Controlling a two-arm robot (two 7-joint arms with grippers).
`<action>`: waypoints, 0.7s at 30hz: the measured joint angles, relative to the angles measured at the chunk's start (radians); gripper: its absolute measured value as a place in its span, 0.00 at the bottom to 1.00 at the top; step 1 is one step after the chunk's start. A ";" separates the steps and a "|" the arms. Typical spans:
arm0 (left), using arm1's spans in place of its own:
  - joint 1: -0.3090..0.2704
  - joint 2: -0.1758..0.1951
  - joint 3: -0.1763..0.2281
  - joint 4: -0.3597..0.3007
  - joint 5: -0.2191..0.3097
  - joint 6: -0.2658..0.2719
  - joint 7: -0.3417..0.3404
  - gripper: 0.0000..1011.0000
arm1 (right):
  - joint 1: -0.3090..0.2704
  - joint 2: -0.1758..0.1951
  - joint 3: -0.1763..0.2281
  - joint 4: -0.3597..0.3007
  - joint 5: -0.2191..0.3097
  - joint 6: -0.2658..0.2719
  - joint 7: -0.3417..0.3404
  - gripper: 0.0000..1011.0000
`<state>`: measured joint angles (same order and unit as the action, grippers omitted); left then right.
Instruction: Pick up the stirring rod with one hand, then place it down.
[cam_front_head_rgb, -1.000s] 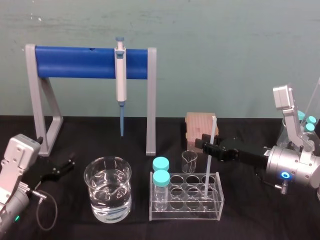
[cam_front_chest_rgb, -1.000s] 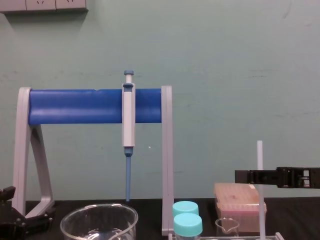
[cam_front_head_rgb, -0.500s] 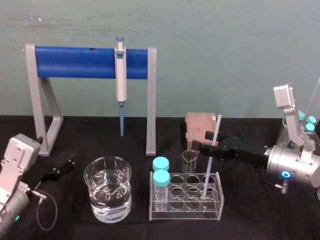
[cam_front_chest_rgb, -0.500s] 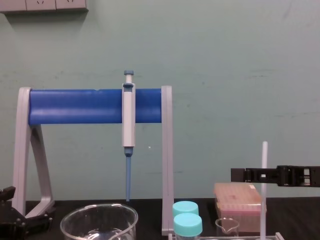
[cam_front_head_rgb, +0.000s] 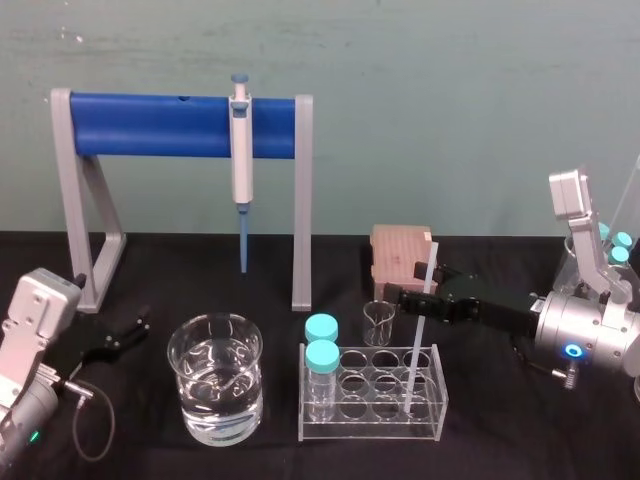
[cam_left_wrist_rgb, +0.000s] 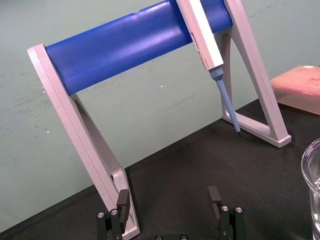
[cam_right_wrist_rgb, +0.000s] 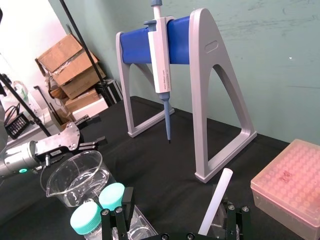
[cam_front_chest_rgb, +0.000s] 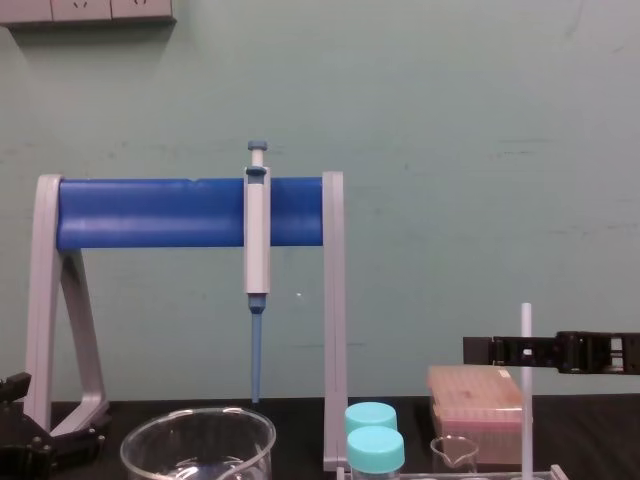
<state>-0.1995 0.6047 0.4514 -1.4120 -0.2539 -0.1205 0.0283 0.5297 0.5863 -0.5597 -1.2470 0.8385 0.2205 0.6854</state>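
The stirring rod (cam_front_head_rgb: 417, 330) is a thin white stick standing almost upright in a back right hole of the clear tube rack (cam_front_head_rgb: 370, 428). Its upper part passes between the spread fingers of my right gripper (cam_front_head_rgb: 420, 288), which is open. In the right wrist view the rod (cam_right_wrist_rgb: 216, 200) leans close to one finger, with a wide gap to the other. The chest view shows the rod (cam_front_chest_rgb: 524, 390) rising just above the black fingers (cam_front_chest_rgb: 495, 350). My left gripper (cam_front_head_rgb: 115, 340) rests open on the table at the left, its fingers (cam_left_wrist_rgb: 215, 197) spread with nothing between them.
A grey and blue stand (cam_front_head_rgb: 150, 125) holds a pipette (cam_front_head_rgb: 241, 140) at the back. A beaker of water (cam_front_head_rgb: 215, 385) sits front left. Two teal-capped vials (cam_front_head_rgb: 321, 345) stand in the rack. A small beaker (cam_front_head_rgb: 378, 322) and a pink tip box (cam_front_head_rgb: 398, 250) are behind it.
My right gripper has opened and let go of the rod. The rod now stands in the rack on its own, its top swaying slightly. The left arm has not moved.
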 joint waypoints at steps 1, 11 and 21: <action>0.000 0.000 0.000 0.000 0.000 0.000 0.000 0.99 | 0.000 0.000 0.000 -0.001 0.000 0.000 0.000 0.99; 0.000 0.000 0.000 0.000 0.000 0.000 0.000 0.99 | -0.021 0.021 0.030 -0.028 0.012 -0.015 -0.025 0.99; 0.000 0.000 0.000 0.000 0.000 0.000 0.000 0.99 | -0.061 0.041 0.066 -0.059 0.027 -0.029 -0.063 0.99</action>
<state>-0.1995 0.6047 0.4514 -1.4120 -0.2539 -0.1205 0.0283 0.4682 0.6275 -0.4940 -1.3060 0.8652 0.1910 0.6222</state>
